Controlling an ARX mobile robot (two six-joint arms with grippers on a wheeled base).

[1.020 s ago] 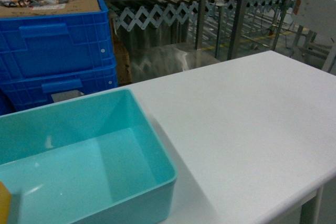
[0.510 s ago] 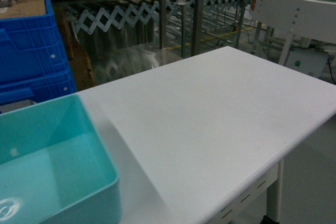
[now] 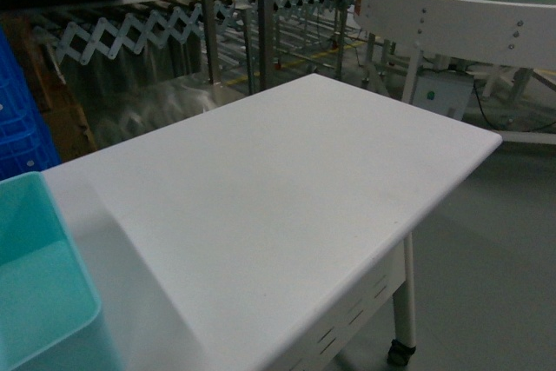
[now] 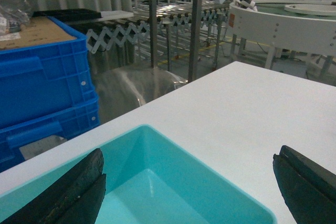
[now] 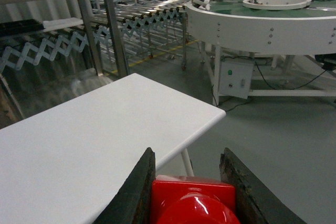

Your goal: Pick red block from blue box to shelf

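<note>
White worktop (image 3: 287,206) is filling the head view, where neither gripper is showing and the blue box (image 3: 35,293) is getting cut off at the left edge. Only the right wrist view is showing the red block (image 5: 191,203), sitting clamped between the right gripper's (image 5: 189,195) jaws, its lower part running off frame. Over the blue box, the left gripper's (image 4: 191,184) jaws are standing wide apart, holding nothing

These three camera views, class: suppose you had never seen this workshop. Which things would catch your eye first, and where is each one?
Most striking is the red block, glossy and bright, clamped in the right claw at the bottom of the right wrist view. Next comes the blue box, a turquoise tray on the white table beneath the open left claw. Behind it stand dark-blue crates, upper left in the left wrist view.
</note>
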